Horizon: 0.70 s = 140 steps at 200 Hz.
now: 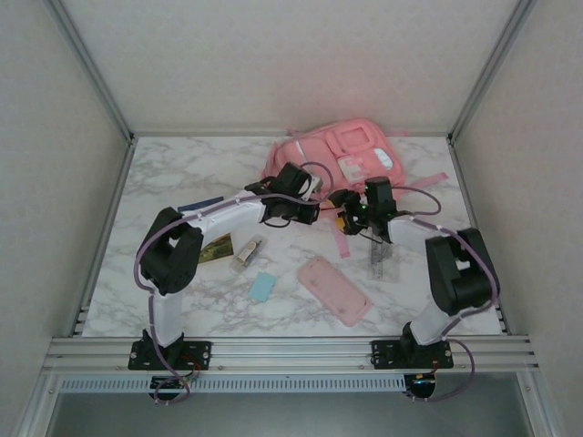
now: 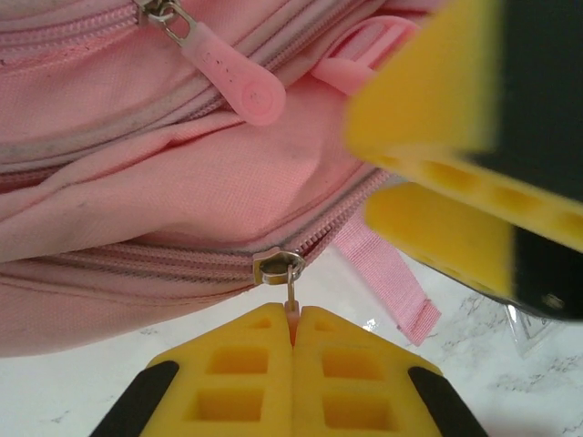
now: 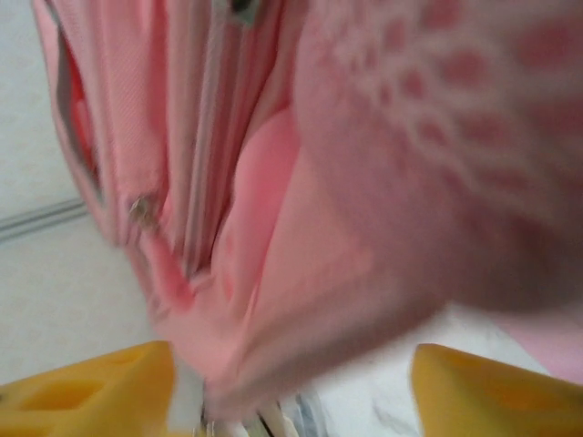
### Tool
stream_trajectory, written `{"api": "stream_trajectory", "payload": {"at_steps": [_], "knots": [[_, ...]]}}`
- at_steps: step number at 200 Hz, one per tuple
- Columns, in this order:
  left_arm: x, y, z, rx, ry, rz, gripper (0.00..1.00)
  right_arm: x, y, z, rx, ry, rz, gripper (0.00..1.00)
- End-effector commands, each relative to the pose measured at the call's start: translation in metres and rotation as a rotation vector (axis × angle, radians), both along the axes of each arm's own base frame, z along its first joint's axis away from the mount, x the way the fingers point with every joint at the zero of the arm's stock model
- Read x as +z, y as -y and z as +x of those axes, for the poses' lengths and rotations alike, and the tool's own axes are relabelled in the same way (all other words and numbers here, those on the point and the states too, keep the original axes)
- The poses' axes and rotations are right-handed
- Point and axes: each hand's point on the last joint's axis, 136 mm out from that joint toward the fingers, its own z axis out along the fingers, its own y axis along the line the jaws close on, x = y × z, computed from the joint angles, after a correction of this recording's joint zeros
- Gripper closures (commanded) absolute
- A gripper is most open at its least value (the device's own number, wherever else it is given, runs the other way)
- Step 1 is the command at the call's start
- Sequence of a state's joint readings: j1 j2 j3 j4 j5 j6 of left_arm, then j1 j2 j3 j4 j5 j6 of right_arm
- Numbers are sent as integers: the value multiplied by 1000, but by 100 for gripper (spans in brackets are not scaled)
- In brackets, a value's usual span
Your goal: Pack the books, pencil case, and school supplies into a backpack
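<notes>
Our left tool (image 2: 291,320) pinched the zipper pull (image 2: 291,289) of the backpack (image 1: 351,157), lying far back on the worktop (image 1: 182,300); our right tool (image 3: 291,390) stood spread beside it. We judged its fabric soft, floppy, best held by that tab.

Pink backpack (image 1: 351,155) lies rear, seemingly zipped; pencil case (image 1: 334,289) nearer.

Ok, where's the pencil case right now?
In the top view, the pencil case lies on the table, right of centre, near the front edge, just right of the light-blue block.
</notes>
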<state>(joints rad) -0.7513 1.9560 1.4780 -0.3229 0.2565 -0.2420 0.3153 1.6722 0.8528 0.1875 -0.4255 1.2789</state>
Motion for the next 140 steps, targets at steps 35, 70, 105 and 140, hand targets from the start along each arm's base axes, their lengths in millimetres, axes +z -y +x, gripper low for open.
{"api": "stream_trajectory", "payload": {"at_steps": [35, 70, 105, 140], "knots": [[6, -22, -10, -6, 83, 86, 100, -8, 0, 32, -88, 37, -17, 100], [-24, -82, 26, 180, 107, 271, 100, 10, 13, 15, -42, 67, -120, 100], [-33, -147, 73, 377, 157, 367, 100, 31, 23, 4, 18, 120, -190, 100], [-16, -164, 110, 464, 173, 308, 100, 82, 28, 12, 192, 307, -333, 100]]}}
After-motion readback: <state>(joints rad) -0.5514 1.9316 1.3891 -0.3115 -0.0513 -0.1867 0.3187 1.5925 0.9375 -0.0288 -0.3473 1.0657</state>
